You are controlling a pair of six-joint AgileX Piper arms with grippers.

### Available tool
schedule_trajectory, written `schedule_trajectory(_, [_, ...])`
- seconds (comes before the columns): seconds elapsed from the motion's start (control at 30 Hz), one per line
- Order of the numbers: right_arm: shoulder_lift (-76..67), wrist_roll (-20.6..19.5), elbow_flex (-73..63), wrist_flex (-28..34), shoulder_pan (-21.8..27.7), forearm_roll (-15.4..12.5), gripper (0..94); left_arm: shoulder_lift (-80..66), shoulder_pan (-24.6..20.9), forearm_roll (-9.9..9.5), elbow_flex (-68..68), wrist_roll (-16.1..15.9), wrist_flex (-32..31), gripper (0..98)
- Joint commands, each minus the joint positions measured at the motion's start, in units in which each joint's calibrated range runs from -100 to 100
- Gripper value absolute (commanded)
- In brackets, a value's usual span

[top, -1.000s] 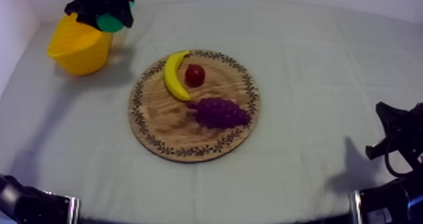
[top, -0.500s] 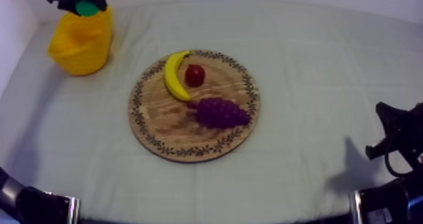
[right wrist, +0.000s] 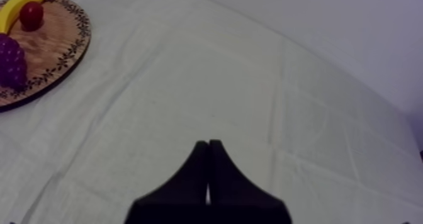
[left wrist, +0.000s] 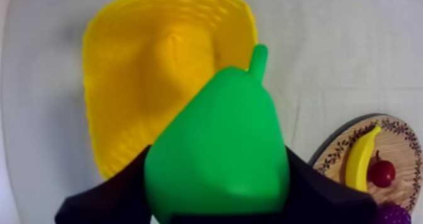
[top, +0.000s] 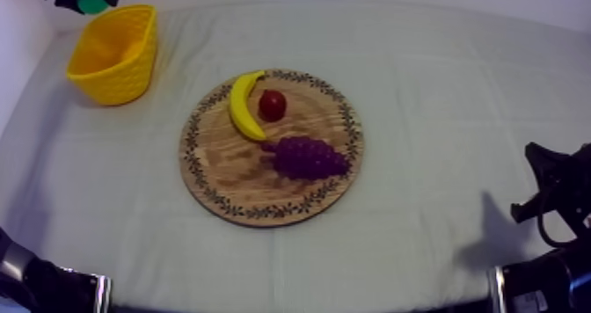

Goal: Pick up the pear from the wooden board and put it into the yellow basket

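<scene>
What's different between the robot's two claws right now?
The left gripper is shut on a green pear; the right gripper is shut on nothing, its fingers together as a narrow wedge. The left gripper is raised by the yellow basket; the right gripper sits low over bare cloth, with the wooden board off to one side. Both have two black fingers.

From my seat I see soft, even light falling from above on the grey-white cloth [top: 440,88], with a faint shadow beside my right arm [top: 558,189], a dim one left of the grapes [top: 308,156] on the wooden board [top: 220,180], and a mild sheen on the pear [left wrist: 217,157].
</scene>
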Motion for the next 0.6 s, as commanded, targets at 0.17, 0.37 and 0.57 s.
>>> schedule_trajectory(0.17, [-0.03, 0.01, -0.02, 0.02, -0.02, 0.01, 0.4, 0.34, -0.99, -0.05, -0.13, -0.23, -0.05, 47.3])
schedule_trajectory(0.37, [-0.03, 0.01, -0.02, 0.02, -0.02, 0.01, 0.4, 2.65, -1.46, 0.12, 0.17, -0.54, -0.23, 48.5])
schedule_trajectory(0.57, [-0.03, 0.01, -0.02, 0.02, -0.02, 0.01, 0.4, 6.50, -2.04, 0.35, -0.01, -1.08, -1.47, 48.7])
